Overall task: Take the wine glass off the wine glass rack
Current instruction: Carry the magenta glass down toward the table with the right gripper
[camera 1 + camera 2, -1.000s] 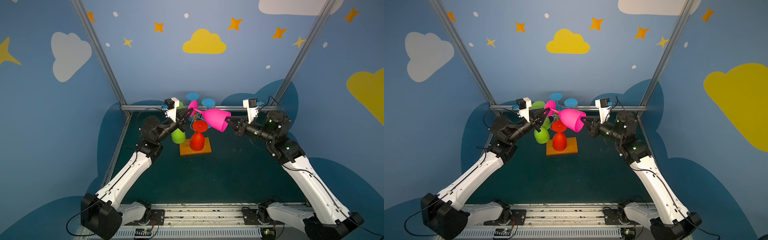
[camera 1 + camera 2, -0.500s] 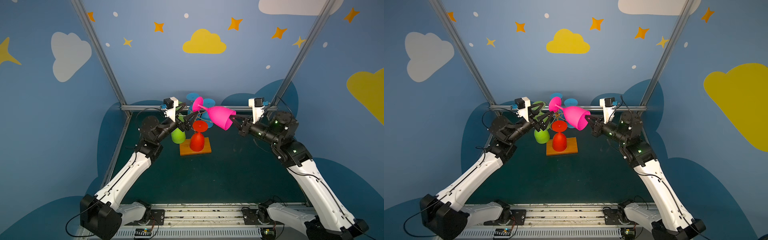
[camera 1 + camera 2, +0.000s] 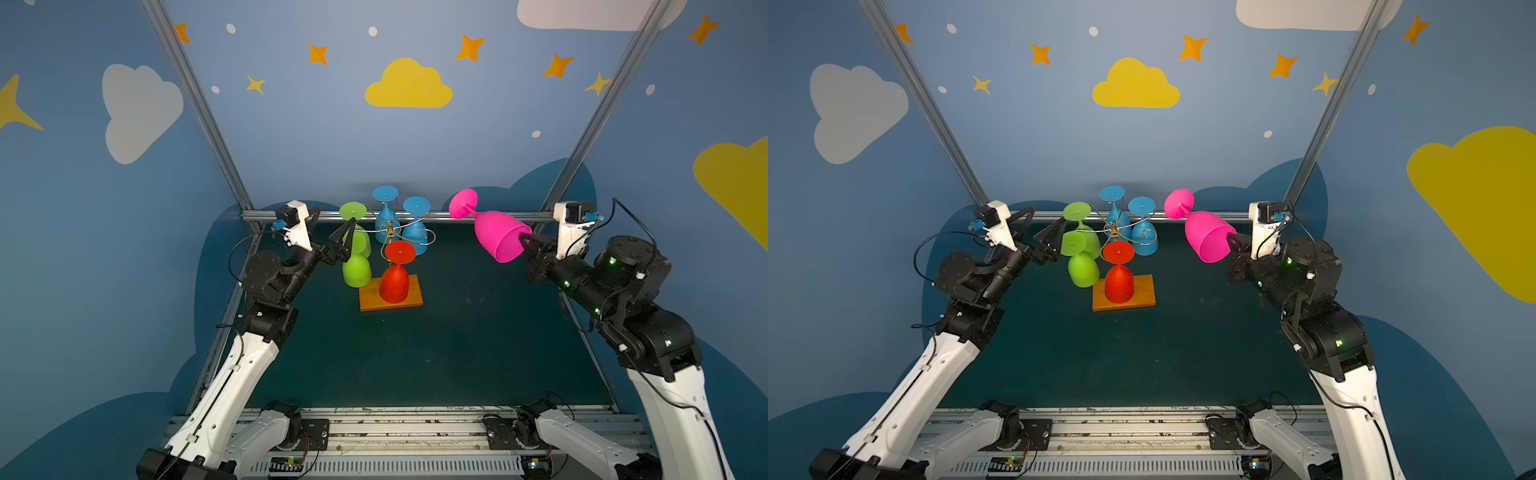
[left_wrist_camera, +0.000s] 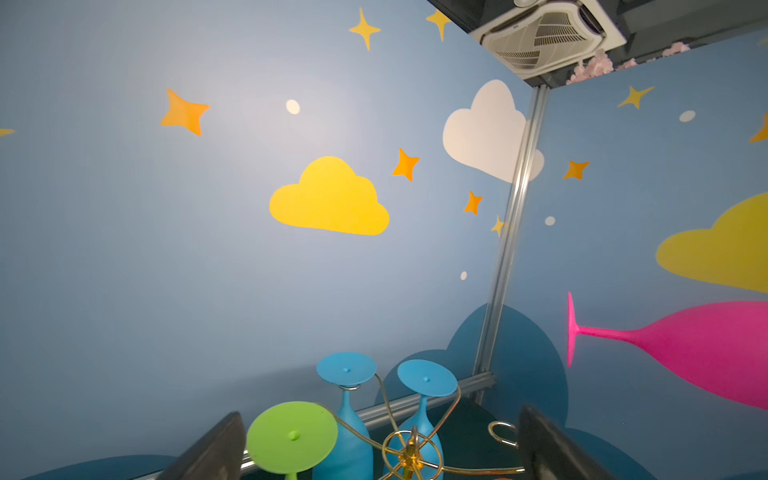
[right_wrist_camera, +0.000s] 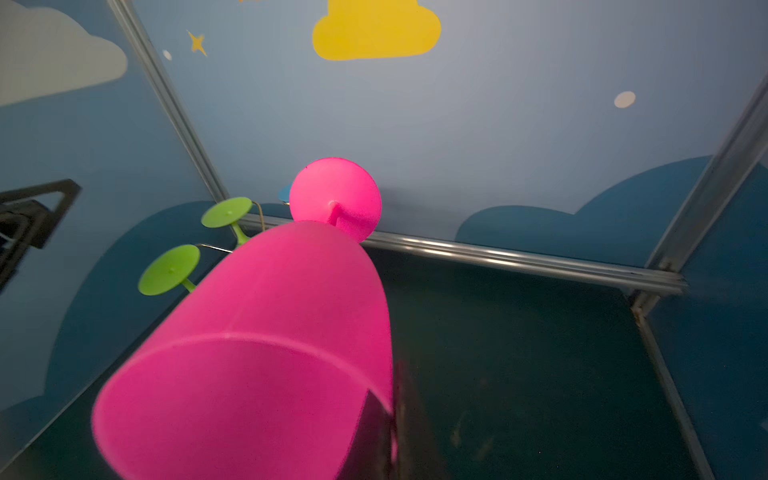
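Observation:
The pink wine glass (image 3: 498, 237) (image 3: 1208, 241) hangs tilted in the air to the right of the wine glass rack, clear of its arms. My right gripper (image 3: 525, 242) (image 3: 1231, 240) (image 5: 392, 415) is shut on the glass's rim, one finger inside the bowl. The glass's foot points up and left. The wine glass rack (image 3: 390, 230) (image 3: 1115, 228) (image 4: 409, 453) is gold wire on an orange wooden base (image 3: 411, 297). My left gripper (image 3: 332, 232) (image 3: 1040, 228) (image 4: 380, 453) stands open at the rack's left side, holding nothing. The pink glass (image 4: 706, 349) also shows in the left wrist view.
Two green glasses (image 3: 356, 270), two blue glasses (image 3: 415, 232) and a red glass (image 3: 395, 282) hang upside down on the rack. A metal rail (image 3: 498, 215) runs along the back, with slanted posts at both back corners. Blue walls close in the dark green floor (image 3: 457, 353).
My left gripper has opened and drawn back a little to the left. My right arm has carried the pink glass to the right, away from the rack.

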